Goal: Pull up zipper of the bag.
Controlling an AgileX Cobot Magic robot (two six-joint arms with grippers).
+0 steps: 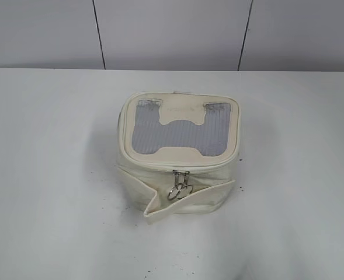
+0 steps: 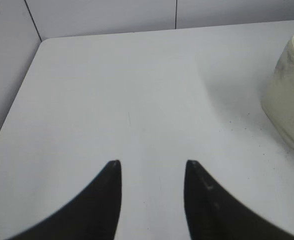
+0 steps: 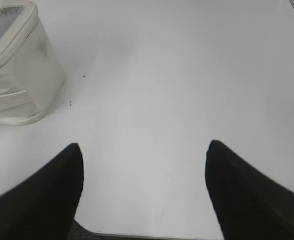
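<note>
The small cream bag (image 1: pixel 177 175) stands in the middle of the white table, its grey ribbed top window with the bone-shaped patch facing up. The zipper (image 1: pixel 181 172) runs round the top rim; its two silver sliders with ring pulls sit together at the front middle. A flat cream strap (image 1: pixel 186 195) lies across the front. The bag's side shows at the right edge of the left wrist view (image 2: pixel 289 100) and at the top left of the right wrist view (image 3: pixel 19 75). My left gripper (image 2: pixel 153 164) and right gripper (image 3: pixel 144 145) are open, empty and apart from the bag. Neither arm shows in the exterior view.
The white table (image 1: pixel 49 175) meets a grey panelled wall (image 1: pixel 172 32) at the back. Its left edge and far corner show in the left wrist view (image 2: pixel 17 100). Its near edge runs just under my right gripper (image 3: pixel 151 235).
</note>
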